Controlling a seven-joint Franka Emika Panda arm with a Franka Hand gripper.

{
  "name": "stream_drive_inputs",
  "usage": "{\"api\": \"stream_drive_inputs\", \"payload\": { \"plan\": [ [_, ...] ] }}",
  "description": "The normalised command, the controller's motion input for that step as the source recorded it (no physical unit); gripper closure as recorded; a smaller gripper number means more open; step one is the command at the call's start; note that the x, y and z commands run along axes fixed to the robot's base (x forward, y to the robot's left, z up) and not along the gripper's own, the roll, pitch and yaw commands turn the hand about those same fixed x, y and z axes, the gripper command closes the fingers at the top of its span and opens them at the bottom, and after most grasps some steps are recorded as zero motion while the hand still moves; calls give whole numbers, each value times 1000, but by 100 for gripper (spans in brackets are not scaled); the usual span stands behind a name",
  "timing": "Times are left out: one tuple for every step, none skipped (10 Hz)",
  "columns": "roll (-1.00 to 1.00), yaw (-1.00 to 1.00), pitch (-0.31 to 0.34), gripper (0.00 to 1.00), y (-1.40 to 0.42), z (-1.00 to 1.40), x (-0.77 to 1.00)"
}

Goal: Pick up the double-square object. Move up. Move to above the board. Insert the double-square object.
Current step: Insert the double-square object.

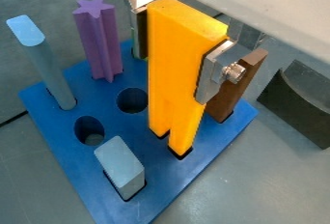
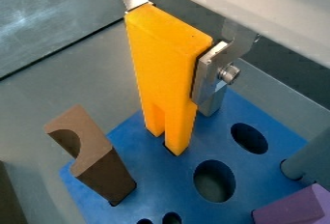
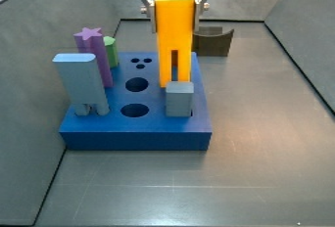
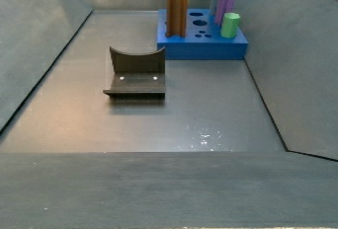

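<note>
The tool (image 1: 180, 30) reaches down from above near the surface's far edge, its flat silver fingers (image 1: 214, 71) pinching the upper part of the tall orange-yellow double-square object (image 1: 177, 73). That prism stands upright with its foot in the thick blue square board (image 3: 136, 133).

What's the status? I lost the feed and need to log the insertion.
Gripper at the board, jaws shut on the double-square object. Object upright, lower end in its slot. Brown block close beside it; nothing blocking.
</note>
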Motion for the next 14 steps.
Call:
{"api": "stream_drive_inputs", "payload": {
  "plan": [
    [91,0,59,100,-37,-129,189],
    [133,0,74,100,-31,-197,177],
    [160,-3,101,100,-6,-217,169],
    [196,-86,126,100,-6,-286,174],
    [196,-126,126,100,-20,-351,169],
    [186,-97,99,100,-46,-380,157],
    [169,-91,91,100,-34,-406,151],
    [66,-89,47,100,0,-340,177],
    [0,-100,3,100,0,-269,200],
    [0,-71,-4,100,0,-174,71],
    [-23,-3,-84,100,0,-100,0],
    [-11,0,-24,100,0,0,0],
    [10,0,0,100,0,0,-11],
    [0,0,0,100,0,0,0]
  ]
}}
